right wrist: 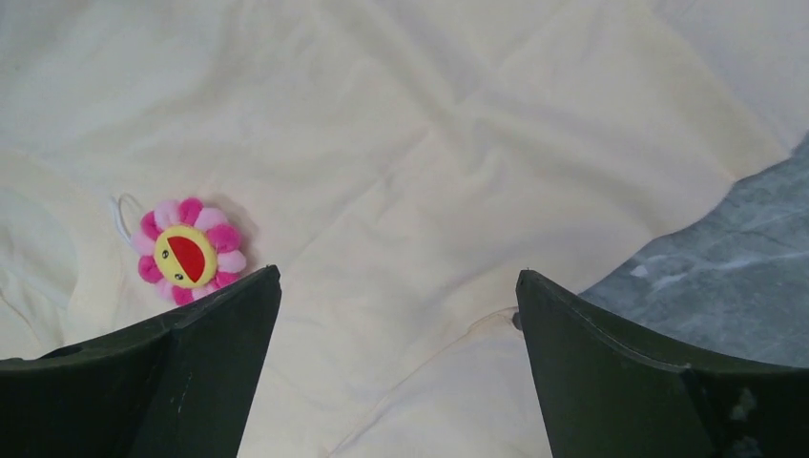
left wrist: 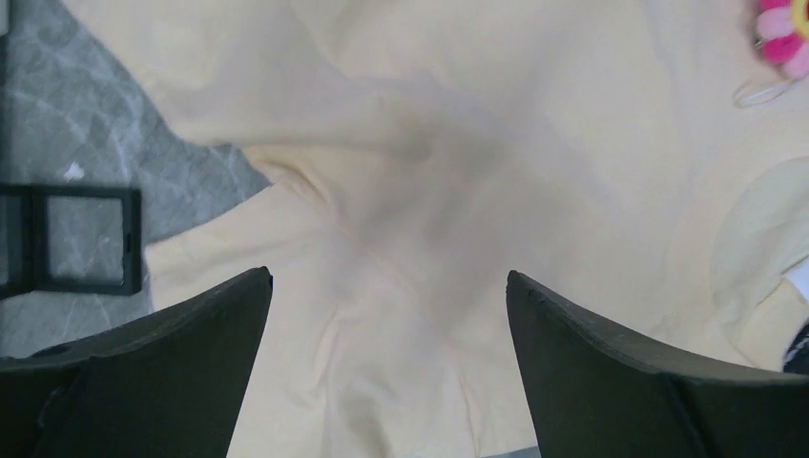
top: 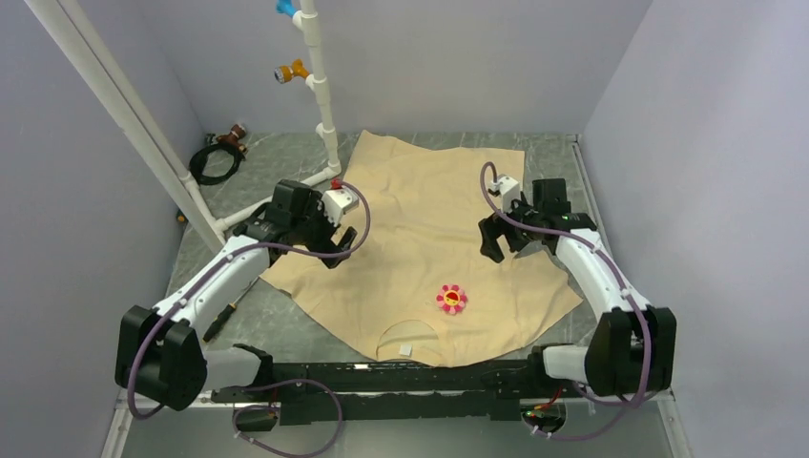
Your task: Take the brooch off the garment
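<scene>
- Currently the brooch (right wrist: 190,251) sits on the shirt (top: 429,210) chest near the neckline, between the arms.
- Your left claw (left wrist: 386,281) hangs spread and empty over the sleeve side; your right claw (right wrist: 399,277), also spread and empty, is near the brooch.
- Looks soft, light: pinch its petal rim, pin limp cloth down.

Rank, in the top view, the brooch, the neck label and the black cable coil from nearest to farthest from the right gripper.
Measured from the right gripper:
1. Brooch, close by on the shirt.
2. Neck label, beyond the brooch.
3. Black cable coil, far left corner.
</scene>
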Tool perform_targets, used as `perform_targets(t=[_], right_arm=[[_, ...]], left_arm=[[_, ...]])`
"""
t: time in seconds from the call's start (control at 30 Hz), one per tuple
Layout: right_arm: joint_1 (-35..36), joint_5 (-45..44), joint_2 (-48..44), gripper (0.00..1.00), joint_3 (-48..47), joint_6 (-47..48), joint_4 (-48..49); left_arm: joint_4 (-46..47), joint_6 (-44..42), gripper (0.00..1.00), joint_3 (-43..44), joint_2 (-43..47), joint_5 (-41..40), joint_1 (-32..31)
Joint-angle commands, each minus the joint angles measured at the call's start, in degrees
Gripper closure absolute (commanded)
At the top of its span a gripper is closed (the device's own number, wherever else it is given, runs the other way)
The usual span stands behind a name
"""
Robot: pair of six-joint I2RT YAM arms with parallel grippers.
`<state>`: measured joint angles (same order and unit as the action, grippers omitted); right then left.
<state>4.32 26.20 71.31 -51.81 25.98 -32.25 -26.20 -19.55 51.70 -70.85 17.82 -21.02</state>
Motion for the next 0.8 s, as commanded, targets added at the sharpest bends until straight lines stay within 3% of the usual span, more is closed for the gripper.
perform_targets(t=[0.0,0.17,0.4,0.5,0.63,0.77], right_arm=[[0.5,3.0,7.1,0.05,-4.9,2.5,-5.6],[0.5,10.0,13.6,0.12,-9.7,4.7,-13.1],[5.9,13.4,13.9,0.24,-9.3,4.3,-14.1],[9.7,12.2,13.0,0.31,-7.4,3.7,-11.7],[13.9,10.4,8.1,0.38,-2.1,3.4,-5.0],[21.0,5.3,2.2,0.39,5.3,2.9,2.2]], left_arm=[[0.9,2.8,0.01,8.1,-6.2,9.0,-0.8],[-1.0,3.1,0.01,14.4,-15.7,21.0,-3.4],[8.9,10.1,0.01,12.8,-20.0,31.7,-6.3],[15.5,15.5,0.07,9.4,-19.2,36.1,-6.3],[25.1,23.3,0.09,2.0,-15.6,36.8,-6.0],[23.7,23.7,0.09,0.1,-13.5,37.8,-3.8]])
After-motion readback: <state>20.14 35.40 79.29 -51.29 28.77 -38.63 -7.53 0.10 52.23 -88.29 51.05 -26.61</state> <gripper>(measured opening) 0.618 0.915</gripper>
